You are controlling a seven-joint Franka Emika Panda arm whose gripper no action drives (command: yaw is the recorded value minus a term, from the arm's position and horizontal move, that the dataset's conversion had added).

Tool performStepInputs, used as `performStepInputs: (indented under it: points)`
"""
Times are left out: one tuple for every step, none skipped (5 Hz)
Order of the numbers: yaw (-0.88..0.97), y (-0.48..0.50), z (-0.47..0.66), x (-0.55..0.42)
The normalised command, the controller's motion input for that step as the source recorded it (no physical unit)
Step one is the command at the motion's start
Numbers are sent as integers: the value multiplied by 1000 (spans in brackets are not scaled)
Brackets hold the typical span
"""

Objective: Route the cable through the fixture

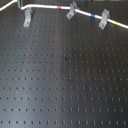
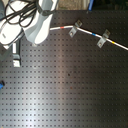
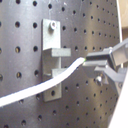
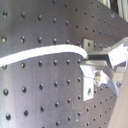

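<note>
First wrist view: my end effector grasps the cable, fingers clenched on it just beside the fixture.

Step in hand, as I judge it: seat the cord in the bracket's slot. To do it well, keep the grip firm, carry the cord level with the gap under the upper lip, slide it in sideways, and hold a little tension so it does not spring out or ride over the hook.

Fixture: slim pale-grey bracket, upright, screwed to the perforated surface, with stepped lips; the cord crosses in front of it, whether already inside the slot I cannot tell.

Cable: thin white cord with a red band and blue and yellow bands farther on, running along the far edge of the surface in the first exterior view, through two other clips.
</note>
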Motion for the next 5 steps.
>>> performStepInputs:
  points:
    - [503, 161, -3, 195]
    - [534, 115, 11, 168]
    - [177, 89, 204, -133]
    - [-66, -1, 246, -252]
    - [-186, 5, 213, -214]
